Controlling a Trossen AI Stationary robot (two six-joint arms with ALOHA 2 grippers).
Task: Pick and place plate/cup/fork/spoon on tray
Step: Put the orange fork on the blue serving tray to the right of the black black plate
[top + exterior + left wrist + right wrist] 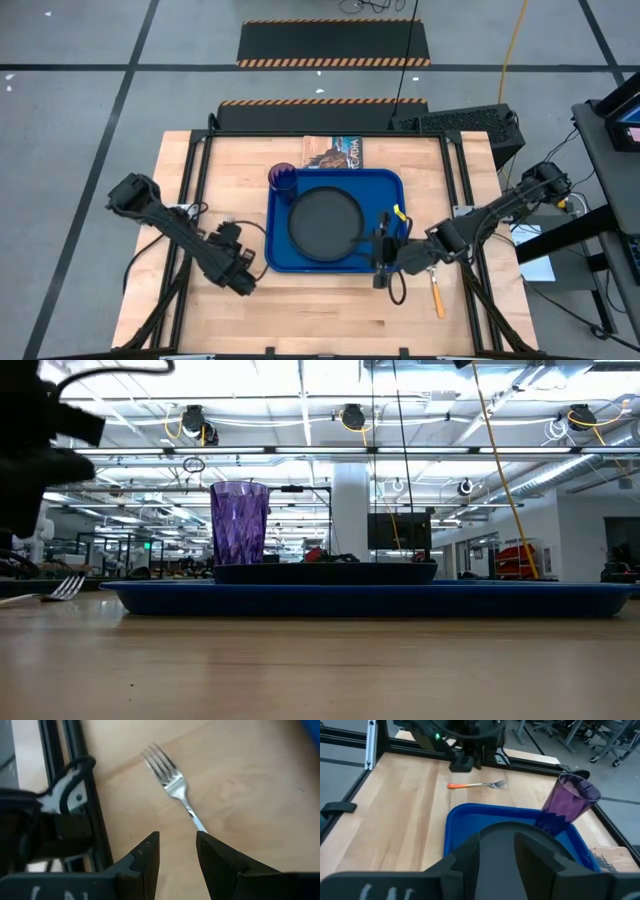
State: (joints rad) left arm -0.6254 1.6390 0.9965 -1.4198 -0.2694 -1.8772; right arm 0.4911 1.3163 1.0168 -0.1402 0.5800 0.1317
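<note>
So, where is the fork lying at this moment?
The fork lies flat on the bare wood on the table's left side, outside the tray. The left gripper is right at its handle, with the tines pointing away from the open fingers.

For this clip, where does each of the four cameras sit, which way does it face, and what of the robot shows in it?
High: above, looking straight down on the table, blue tray, both arms.
Low: at tabletop height, looking level across; cup and plate on the tray; an arm blurred upper left.
Left wrist: past its own open fingers at the fork.
Right wrist: past its own fingers over the tray toward the left arm.
Shared: both wrist views and the low view show the fork.
</note>
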